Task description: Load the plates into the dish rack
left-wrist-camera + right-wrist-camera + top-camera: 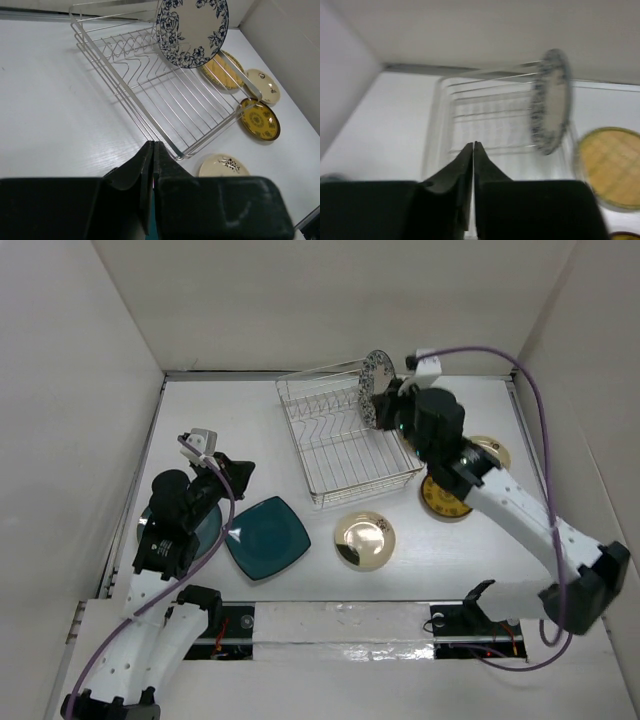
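The silver wire dish rack point(335, 445) stands at the back centre. A white plate with blue flowers point(375, 380) stands on edge at its far right corner; it also shows in the left wrist view point(192, 30) and, blurred, in the right wrist view point(551, 107). My right gripper point(384, 405) is shut and empty, right beside that plate over the rack's right side. My left gripper point(238, 473) is shut and empty, above the left part of the table. A square dark teal plate point(267, 537) lies just in front of it. A round teal plate point(207, 525) lies partly under the left arm.
A cream-gold plate point(365, 540) lies in front of the rack. A yellow plate point(443, 500) and a cream plate point(492, 450) lie to its right, partly under the right arm. A woven yellow plate point(222, 70) sits right of the rack. White walls close in on three sides.
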Tool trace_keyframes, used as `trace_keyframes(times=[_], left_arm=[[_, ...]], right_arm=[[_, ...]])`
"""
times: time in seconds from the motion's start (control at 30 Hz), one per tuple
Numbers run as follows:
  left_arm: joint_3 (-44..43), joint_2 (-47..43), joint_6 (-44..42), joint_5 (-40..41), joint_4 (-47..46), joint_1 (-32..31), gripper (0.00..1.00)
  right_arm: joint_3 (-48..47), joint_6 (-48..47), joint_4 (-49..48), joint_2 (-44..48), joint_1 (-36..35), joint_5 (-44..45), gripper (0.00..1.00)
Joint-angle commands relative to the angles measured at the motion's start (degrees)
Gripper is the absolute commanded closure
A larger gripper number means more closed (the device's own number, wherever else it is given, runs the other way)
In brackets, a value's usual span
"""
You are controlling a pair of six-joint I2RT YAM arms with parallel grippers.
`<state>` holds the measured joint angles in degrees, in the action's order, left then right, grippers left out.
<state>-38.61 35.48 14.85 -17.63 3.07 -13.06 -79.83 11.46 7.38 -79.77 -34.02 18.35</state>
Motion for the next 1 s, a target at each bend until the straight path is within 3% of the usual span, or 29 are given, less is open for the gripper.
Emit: trace_keyframes(times=[0.0, 0.2, 0.3, 0.33, 0.43, 0.5, 0.97], left_arm=[[-0.59, -2.0, 0.09, 0.93, -2.02, -0.21, 1.0], [-0.5, -2.96, 0.35, 1.28, -1.93, -0.21, 1.0], [-0.33, -3.58, 0.44, 2.07, -1.93, -0.21, 1.0], [-0.33, -3.67, 0.53, 2.33, -2.02, -0.21, 1.0], [-0.24, -3.67, 0.53, 2.25, -1.93, -0.21, 1.0], [-0.24, -3.67, 0.53, 2.33, -1.93, -0.21, 1.0], [-0.24, -3.23, 0.53, 1.02, -2.02, -0.21, 1.0]], right_arm=[[13.7, 10.05, -6.4, 6.45, -10.08, -8.93, 1.0], [36.2, 26.23, -21.16, 12.36, -27.47, -8.34, 1.0], [39.48, 30.72, -25.47, 9.2, -30.92, -4.56, 0.81], [39.84, 32.12, -26.44, 8.06, -32.41, -3.51, 0.66], [40.89, 34.58, -29.95, 3.32, -32.42, -2.26, 0.45], [40.9, 35.81, -32.59, -0.71, -32.42, -1.74, 0.39], [38.7, 41.8, -42.08, -19.45, -27.33, -6.11, 0.38]])
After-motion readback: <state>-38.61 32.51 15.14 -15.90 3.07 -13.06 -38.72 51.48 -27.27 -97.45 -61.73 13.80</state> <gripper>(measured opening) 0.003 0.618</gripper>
